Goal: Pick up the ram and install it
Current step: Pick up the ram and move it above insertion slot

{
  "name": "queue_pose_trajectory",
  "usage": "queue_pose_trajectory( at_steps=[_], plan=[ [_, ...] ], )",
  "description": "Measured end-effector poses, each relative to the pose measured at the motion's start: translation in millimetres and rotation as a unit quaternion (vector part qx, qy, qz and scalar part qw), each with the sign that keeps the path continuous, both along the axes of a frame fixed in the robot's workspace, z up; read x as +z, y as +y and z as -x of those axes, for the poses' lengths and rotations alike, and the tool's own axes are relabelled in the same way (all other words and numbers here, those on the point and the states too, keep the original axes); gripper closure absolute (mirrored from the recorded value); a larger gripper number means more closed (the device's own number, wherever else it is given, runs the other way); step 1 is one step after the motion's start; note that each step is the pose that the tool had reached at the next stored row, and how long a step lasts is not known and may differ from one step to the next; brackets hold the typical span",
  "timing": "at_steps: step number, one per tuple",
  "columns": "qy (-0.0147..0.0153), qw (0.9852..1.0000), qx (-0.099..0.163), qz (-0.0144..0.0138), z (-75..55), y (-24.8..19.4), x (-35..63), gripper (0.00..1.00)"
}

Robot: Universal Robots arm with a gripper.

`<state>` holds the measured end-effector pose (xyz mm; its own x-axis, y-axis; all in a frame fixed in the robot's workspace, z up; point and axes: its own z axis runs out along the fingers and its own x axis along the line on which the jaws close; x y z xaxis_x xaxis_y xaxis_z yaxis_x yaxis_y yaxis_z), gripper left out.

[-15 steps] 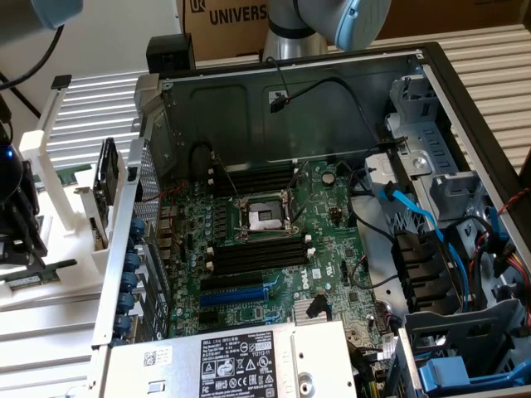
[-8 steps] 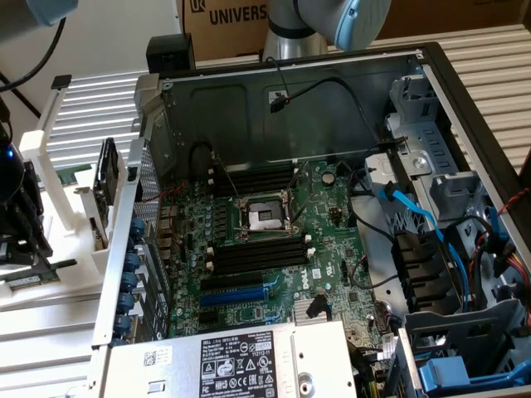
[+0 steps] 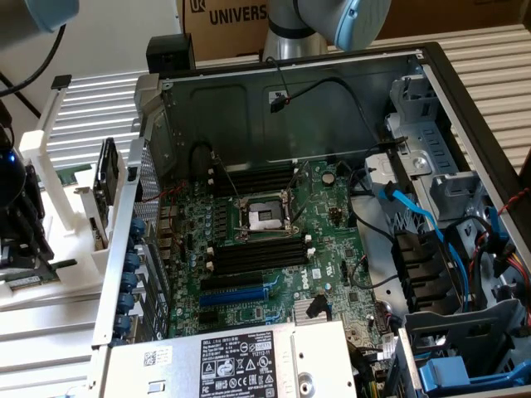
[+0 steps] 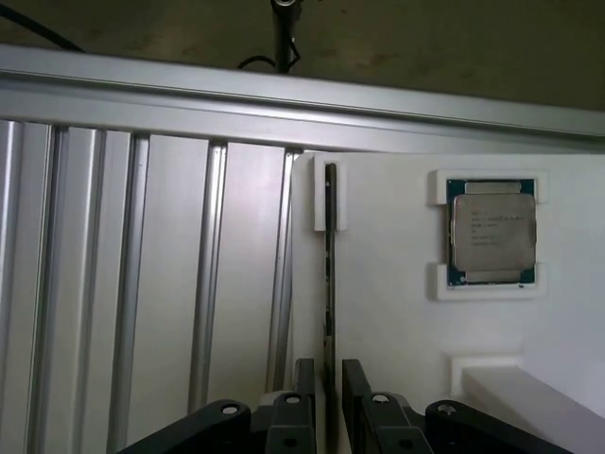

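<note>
We see the end effector (image 4: 329, 376) released, its fingers (image 4: 304, 378) straddling the ram (image 4: 330, 274) with a slim gap either side, the ram standing on edge in the white holder (image 4: 388, 312), near the holder's processor chip (image 4: 492, 232).

White holder (image 4: 388, 312) matt plastic; processor lid (image 4: 492, 232) brushed metal; ribbed table (image 4: 170, 284) satin metal; gripper (image 4: 328, 383) matt black

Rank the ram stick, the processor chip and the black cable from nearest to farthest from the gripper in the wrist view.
1. ram stick: between the open fingers of the gripper.
2. processor chip: seated in the white tray.
3. black cable: beyond the aluminium rail.
</note>
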<state>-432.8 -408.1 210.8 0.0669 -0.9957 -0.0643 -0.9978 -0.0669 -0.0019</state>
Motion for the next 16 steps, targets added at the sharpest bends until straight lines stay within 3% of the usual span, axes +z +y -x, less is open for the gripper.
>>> queue_pose_trajectory(
  at_steps=[16],
  plan=[
    [0.0,1.0,0.0,-0.0003,3.6,3.1,-8.2,0.74]
  ],
)
